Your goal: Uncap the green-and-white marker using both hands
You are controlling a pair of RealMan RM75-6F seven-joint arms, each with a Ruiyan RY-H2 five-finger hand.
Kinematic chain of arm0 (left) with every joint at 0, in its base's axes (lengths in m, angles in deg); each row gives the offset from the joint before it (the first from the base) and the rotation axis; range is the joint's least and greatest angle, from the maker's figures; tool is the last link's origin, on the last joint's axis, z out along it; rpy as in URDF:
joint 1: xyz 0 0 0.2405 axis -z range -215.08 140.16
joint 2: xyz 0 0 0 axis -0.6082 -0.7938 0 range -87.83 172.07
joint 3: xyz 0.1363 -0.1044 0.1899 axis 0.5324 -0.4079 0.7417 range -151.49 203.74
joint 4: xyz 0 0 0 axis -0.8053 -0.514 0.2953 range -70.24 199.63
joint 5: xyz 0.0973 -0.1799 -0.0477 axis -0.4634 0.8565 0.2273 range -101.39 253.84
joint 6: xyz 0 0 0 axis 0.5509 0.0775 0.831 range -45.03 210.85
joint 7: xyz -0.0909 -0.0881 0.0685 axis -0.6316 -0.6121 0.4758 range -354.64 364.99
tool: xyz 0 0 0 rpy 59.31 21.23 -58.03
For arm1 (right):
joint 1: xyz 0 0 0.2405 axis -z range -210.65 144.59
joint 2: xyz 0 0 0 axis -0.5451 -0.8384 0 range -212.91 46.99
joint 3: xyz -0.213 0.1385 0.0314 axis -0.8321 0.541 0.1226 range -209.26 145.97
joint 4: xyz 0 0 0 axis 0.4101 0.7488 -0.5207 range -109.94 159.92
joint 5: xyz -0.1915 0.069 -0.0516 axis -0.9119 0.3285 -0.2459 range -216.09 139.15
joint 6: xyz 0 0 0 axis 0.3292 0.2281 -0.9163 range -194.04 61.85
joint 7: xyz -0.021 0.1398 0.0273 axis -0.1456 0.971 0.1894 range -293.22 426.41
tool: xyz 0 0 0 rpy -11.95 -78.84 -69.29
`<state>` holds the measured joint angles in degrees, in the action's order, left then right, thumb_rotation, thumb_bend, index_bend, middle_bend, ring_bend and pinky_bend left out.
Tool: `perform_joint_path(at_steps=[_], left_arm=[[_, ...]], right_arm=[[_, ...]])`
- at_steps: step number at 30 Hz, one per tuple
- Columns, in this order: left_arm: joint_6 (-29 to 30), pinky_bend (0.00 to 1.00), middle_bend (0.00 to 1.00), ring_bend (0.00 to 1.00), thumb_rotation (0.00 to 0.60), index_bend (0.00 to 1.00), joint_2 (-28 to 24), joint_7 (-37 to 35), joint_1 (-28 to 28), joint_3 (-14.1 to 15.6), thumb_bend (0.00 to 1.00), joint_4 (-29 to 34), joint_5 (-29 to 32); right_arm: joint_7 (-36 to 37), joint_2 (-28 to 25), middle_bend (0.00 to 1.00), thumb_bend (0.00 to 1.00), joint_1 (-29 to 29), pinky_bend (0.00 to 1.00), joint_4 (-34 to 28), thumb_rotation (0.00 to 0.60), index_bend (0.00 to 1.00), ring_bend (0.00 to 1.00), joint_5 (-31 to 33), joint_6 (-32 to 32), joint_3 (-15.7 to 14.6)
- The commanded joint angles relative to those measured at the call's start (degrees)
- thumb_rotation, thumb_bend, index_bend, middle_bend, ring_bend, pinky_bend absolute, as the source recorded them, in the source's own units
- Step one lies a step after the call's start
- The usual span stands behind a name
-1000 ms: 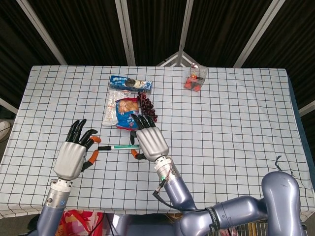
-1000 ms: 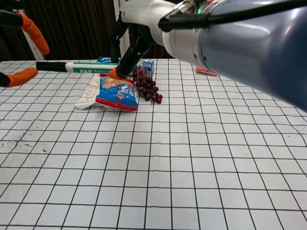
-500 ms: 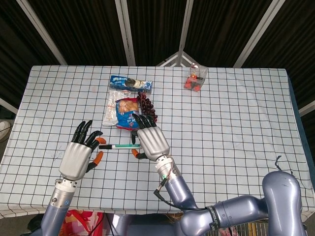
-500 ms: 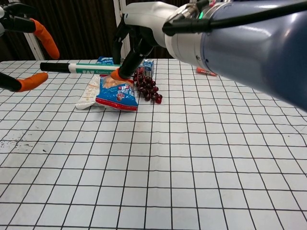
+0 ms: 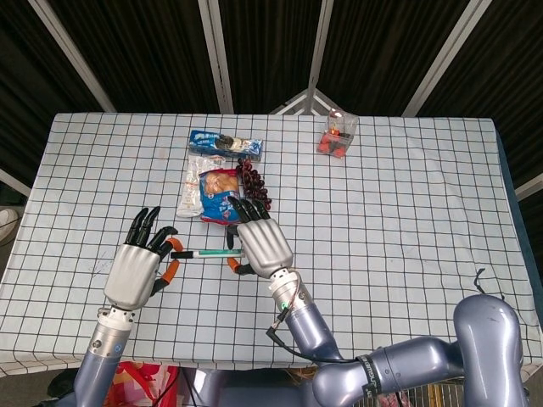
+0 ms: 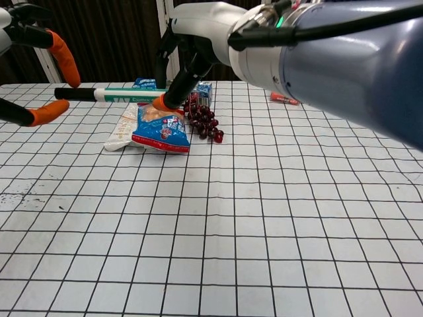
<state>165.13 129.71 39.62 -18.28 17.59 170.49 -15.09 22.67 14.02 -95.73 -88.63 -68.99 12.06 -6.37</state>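
Holding the marker [image 5: 206, 253] level above the cloth [image 5: 407, 212], the right hand [image 5: 257, 244] pinches its green-and-white barrel between an orange-tipped thumb and fingers, the black cap end pointing away to that hand's left. At that cap end sits the left hand [image 5: 136, 270], fingers [image 6: 61, 53] spread apart and clamped on nothing; in the chest view its orange tips lie one above and one below the cap, with no visible gap to it. Just beyond the right hand's fingertips lie a blue snack bag [image 5: 217, 194] and a dark red grape bunch [image 5: 255, 187], with a white packet [image 5: 192, 191] beside the bag. Farther off behind them is a blue pack [image 5: 224, 144], and well away to the right a small clear box [image 5: 337, 135]
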Motion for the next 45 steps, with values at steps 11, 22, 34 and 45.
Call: perform_joint_path(at_steps=[11, 22, 34, 45], left_arm=[[0.5, 0.0, 0.34, 0.0, 0.6, 0.51, 0.6, -0.1, 0.3, 0.0, 0.49, -1.2, 0.3], [0.7, 0.0, 0.35, 0.0, 0.6, 0.53, 1.3, 0.2, 0.6, 0.0, 0.51, -2.0, 0.3], [1.7, 0.0, 0.38, 0.0, 0.6, 0.55, 1.6, -1.7, 0.3, 0.0, 0.53, -2.7, 0.4], [3.5, 0.0, 0.37, 0.0, 0.6, 0.55, 0.9, -4.0, -0.7, 0.8, 0.53, -4.1, -0.4]], right_arm=[[0.8, -0.3, 0.04, 0.47, -0.1, 0.0, 0.1, 0.6, 0.73, 0.04, -0.2, -0.2, -0.3], [1.2, -0.5, 0.04, 0.47, 0.0, 0.0, -0.1, 0.6, 0.74, 0.04, -0.3, -0.2, -0.6], [2.6, -1.4, 0.04, 0.47, 0.8, 0.0, -0.5, 0.6, 0.74, 0.04, -0.8, -0.5, -0.9], [4.7, -3.2, 0.04, 0.48, 2.7, 0.0, -0.8, 0.6, 0.75, 0.04, -1.4, -0.6, -1.6]])
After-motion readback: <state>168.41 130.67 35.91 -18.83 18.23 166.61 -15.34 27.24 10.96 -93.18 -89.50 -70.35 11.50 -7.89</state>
